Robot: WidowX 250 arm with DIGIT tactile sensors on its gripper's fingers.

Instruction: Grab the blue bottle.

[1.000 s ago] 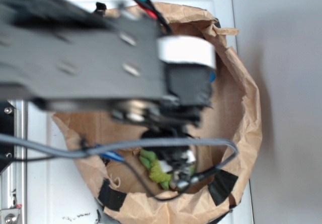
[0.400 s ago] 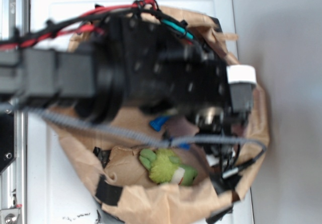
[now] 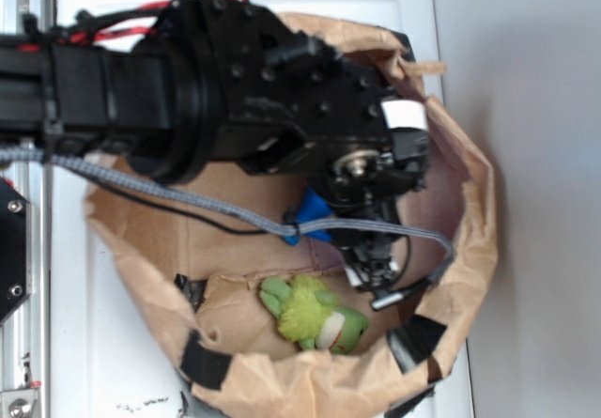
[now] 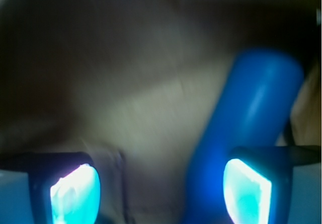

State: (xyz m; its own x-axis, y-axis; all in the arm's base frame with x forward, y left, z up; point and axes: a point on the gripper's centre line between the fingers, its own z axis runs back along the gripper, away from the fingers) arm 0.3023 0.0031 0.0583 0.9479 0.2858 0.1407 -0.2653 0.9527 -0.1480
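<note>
The approach step is in hand: the gripper (image 4: 161, 191) is lowered inside the paper bag (image 3: 470, 249), and the blue bottle (image 4: 251, 128) is not yet enclosed. In the wrist view the jaws are seen spread wide apart, holding nothing; the bottle is seen at the right-hand fingertip (image 4: 246, 191), partly in front of it rather than centred in the gap. For the next move, a sideways shift toward the bottle is judged to be needed, so that the body is brought between the two fingers before they are closed.

The bottle is lying on the bag's floor, near its middle; in the exterior view only a small blue patch (image 3: 315, 223) is shown under the arm (image 3: 235, 89). Its long axis is seen running from the lower middle of the wrist view up toward the right, with a rounded end at the top. Which end is the neck cannot be told. A green plush toy (image 3: 315, 315) is seen near the bag's front wall, apart from the bottle.
</note>
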